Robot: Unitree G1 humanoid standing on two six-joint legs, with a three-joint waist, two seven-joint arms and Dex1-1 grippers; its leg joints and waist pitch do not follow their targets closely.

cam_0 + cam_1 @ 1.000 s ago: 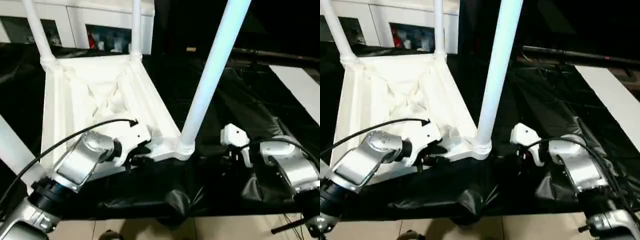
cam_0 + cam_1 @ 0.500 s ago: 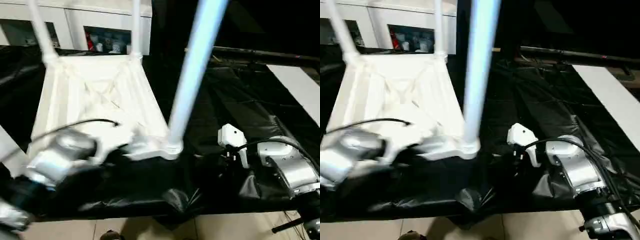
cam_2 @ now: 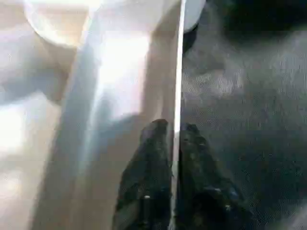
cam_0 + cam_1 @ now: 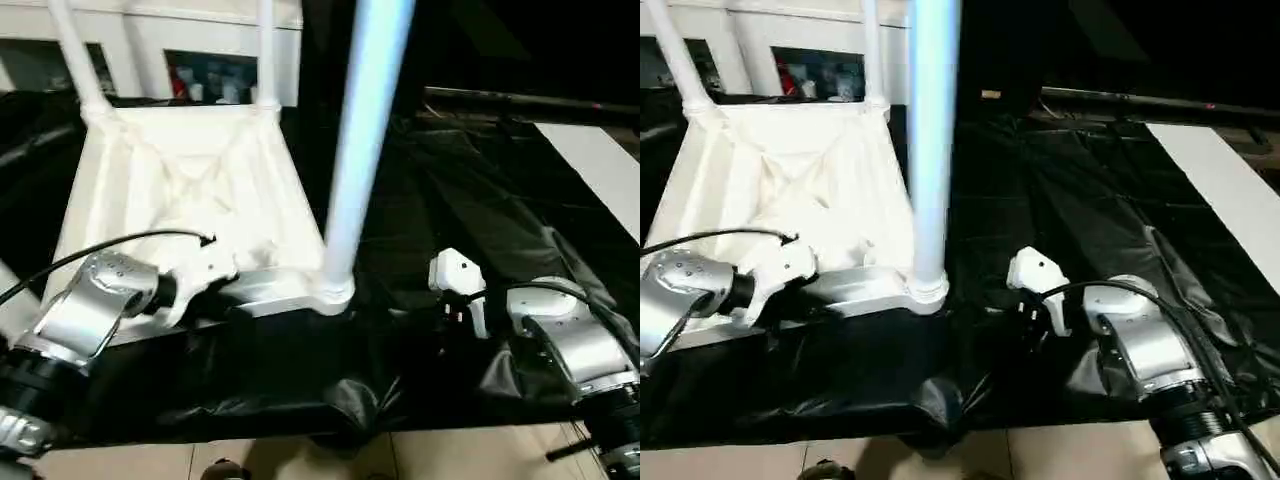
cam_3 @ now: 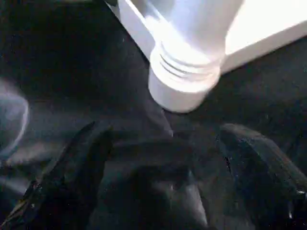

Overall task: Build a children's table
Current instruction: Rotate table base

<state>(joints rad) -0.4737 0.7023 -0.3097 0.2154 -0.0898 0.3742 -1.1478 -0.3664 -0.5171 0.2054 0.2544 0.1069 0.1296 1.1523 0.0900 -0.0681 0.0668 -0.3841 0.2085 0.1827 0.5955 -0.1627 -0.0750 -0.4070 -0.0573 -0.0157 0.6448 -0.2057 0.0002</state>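
Observation:
The children's table lies upside down on a black sheet, its ribbed white tabletop [image 4: 190,200] facing up. Four white legs stand in corner sockets: two near legs and two far legs [image 4: 75,55] [image 4: 265,50]. My left gripper [image 3: 173,143] is shut on the tabletop's thin near rim [image 3: 178,72], one black finger on each side of it. It sits at the near edge, left of the near right leg [image 4: 215,298]. My right gripper [image 5: 168,158] stands open just right of the near right corner socket [image 5: 187,81], touching nothing.
A white glass-door cabinet [image 4: 200,60] stands behind the table. The black sheet [image 4: 450,200] covers the work surface to the right, with a white board [image 4: 600,170] at its far right and a dark bar [image 4: 520,100] behind. Beige floor [image 4: 450,460] shows past the front edge.
The table's near right corner has slid left and its leg now stands nearly upright instead of leaning right. My left arm has drawn back to the left with the rim. The right gripper stays open.

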